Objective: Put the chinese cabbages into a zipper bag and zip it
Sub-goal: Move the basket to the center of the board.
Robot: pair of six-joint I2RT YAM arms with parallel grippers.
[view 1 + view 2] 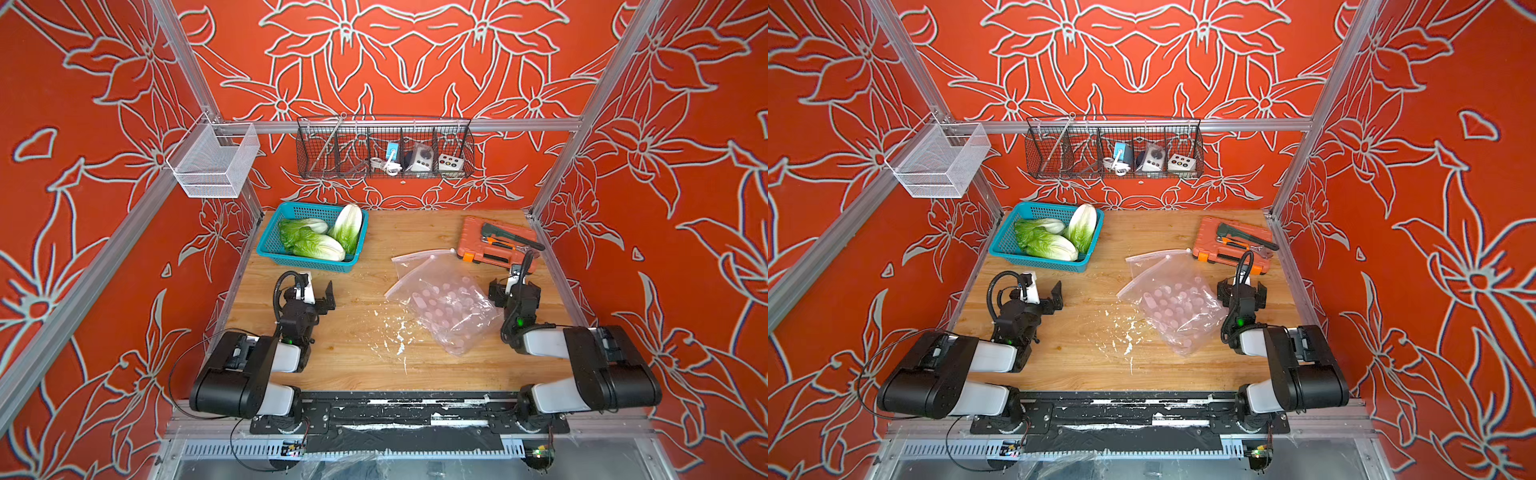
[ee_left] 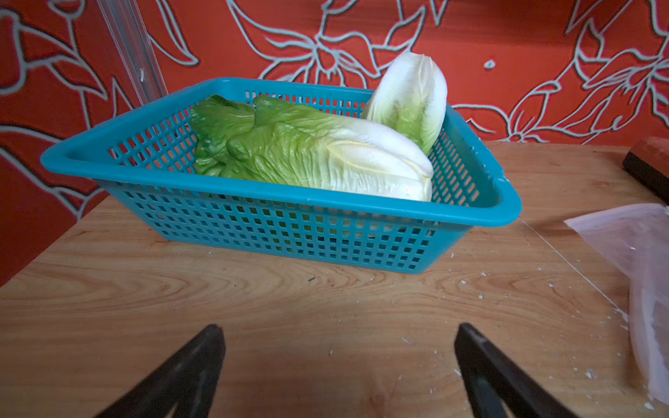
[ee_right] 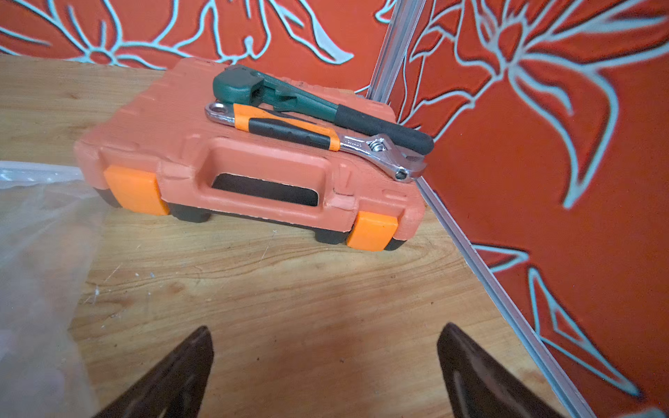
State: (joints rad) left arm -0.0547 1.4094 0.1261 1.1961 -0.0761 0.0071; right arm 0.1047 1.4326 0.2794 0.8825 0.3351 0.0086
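Three chinese cabbages (image 1: 320,247) (image 1: 1052,247) lie in a teal basket (image 1: 307,262) (image 1: 1038,262) at the table's back left; one (image 1: 348,226) leans on the basket's right end. The left wrist view shows the nearest head (image 2: 325,159) and the leaning one (image 2: 412,97) above the basket wall (image 2: 289,231). A clear zipper bag (image 1: 444,299) (image 1: 1173,303) with pink dots lies flat right of centre. My left gripper (image 1: 318,287) (image 1: 1044,289) (image 2: 338,327) is open and empty, short of the basket. My right gripper (image 1: 514,286) (image 1: 1241,286) (image 3: 325,327) is open beside the bag's right edge (image 3: 36,271).
An orange tool case (image 1: 494,245) (image 3: 231,159) with two wrenches (image 3: 315,134) on top sits at the back right, just beyond my right gripper. A black wire rack (image 1: 384,149) and a white mesh basket (image 1: 212,162) hang on the frame. White flecks dot the wood.
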